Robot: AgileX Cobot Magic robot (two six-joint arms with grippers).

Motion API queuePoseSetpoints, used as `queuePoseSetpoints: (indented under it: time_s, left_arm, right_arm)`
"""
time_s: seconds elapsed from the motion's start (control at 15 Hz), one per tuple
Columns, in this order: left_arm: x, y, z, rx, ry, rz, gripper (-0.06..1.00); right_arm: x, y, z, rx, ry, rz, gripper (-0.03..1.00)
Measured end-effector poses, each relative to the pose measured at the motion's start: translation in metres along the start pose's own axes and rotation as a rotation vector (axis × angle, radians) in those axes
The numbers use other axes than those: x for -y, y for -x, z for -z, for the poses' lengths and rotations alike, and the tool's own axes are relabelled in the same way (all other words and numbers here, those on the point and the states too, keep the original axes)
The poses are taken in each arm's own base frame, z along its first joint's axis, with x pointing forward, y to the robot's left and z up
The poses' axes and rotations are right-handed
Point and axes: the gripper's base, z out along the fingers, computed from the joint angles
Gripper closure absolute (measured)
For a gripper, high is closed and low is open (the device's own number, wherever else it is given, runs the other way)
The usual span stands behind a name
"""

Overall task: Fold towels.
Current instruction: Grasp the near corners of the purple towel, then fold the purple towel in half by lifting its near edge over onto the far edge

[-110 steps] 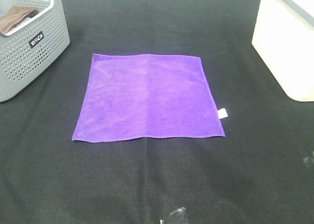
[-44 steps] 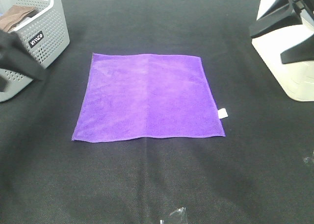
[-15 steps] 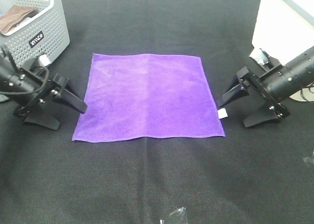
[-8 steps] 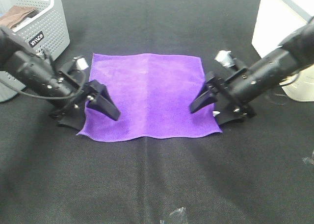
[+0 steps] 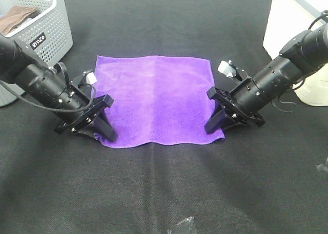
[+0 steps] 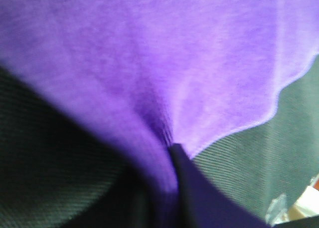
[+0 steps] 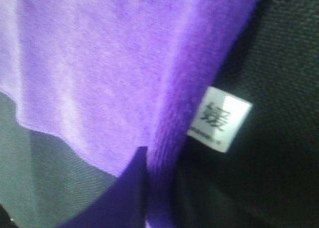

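Far left: grey perforated plastic basket (image 5: 38, 44), small black label with white lettering too small to read, folded brown cloth (image 5: 16, 16) inside. Next, left gripper (image 5: 102, 133), clamped on the near-left corner of the purple towel (image 5: 156, 93); spread over that corner half a second ago, now closed and drawn inward. In the left wrist view, soft fleecy pile gathered into a crease ending at a dark finger (image 6: 199, 198). Towel mid-table on black woven cloth (image 5: 164, 183), far edge flat, near edge now shorter and wavy, both near corners pulled in. Right gripper (image 5: 214, 126) pinching the near-right corner, stitched hem running down into its grip. White tag (image 7: 219, 119) just beside, printed with one character above fine print, neither legible. Far right: smooth white bin (image 5: 297, 49).
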Motion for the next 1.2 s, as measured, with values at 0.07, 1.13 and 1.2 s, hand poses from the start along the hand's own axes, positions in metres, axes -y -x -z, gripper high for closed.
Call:
queuePoseSetpoints:
  time_s: [0.07,1.13,1.2]
  left_arm:
    - [0.0,0.0,-0.001,0.001,0.004,0.0,0.94]
    - [0.042,-0.07,0.068,0.032,0.121,-0.156,0.94]
    - [0.046,-0.067,0.073,0.065,0.127,-0.161,0.94]
  right_arm:
    - [0.0,-0.001,-0.001,-0.013,-0.01,0.014,0.95]
    - [-0.061,-0.066,0.069,-0.053,0.077,0.008,0.97]
    - [-0.062,-0.063,0.072,-0.044,0.069,0.015,0.97]
